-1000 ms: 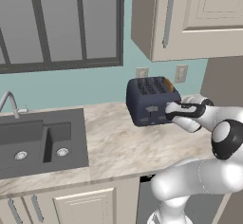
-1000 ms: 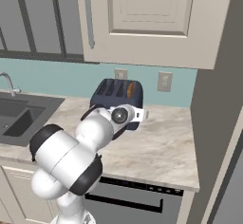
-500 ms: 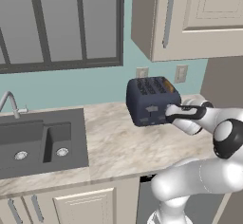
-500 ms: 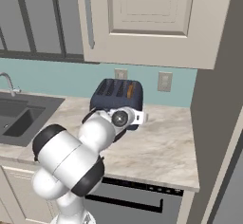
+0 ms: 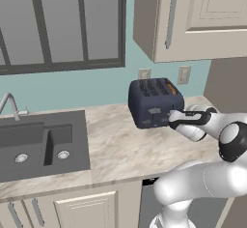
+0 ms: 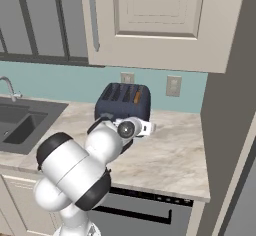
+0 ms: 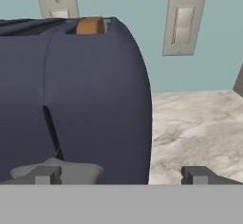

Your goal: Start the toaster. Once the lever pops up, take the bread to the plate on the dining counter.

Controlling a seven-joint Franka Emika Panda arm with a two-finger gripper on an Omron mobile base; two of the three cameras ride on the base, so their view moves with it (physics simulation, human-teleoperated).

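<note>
Sink (image 5: pixel 41 142): dark basin set in the bench (image 5: pixel 116 145), well to the left of the toaster.
Toaster (image 5: pixel 154 102): boxy navy body, upright at the back of the bench, just below two wall outlets (image 5: pixel 183 75).
Lever (image 7: pixel 57 171): in the hand view a light-grey tab low on the toaster's face, at the foot of a dark vertical slot; I take it for the lever, though its exact travel is hard to read.
Bread (image 7: pixel 90 26): a tan-brown edge pokes up from a slot on the toaster's top, towards its right-hand end; in the left base view it shows as an orange sliver (image 5: pixel 171 88).
Tool (image 5: pixel 174 120): fingers spread wide, holding nothing, right up against the toaster's front face at its lower right corner; one finger tip (image 7: pixel 45 174) sits beside the grey tab, the other hangs off the toaster's right edge over bare bench.
Handling, toaster: likely heavy and stiff enough to stay put under a downward press on the lever.
Handling, bread: likely light, rigid, crumbly at the edges; best pinched across its flat faces at the exposed top edge, gently.
</note>
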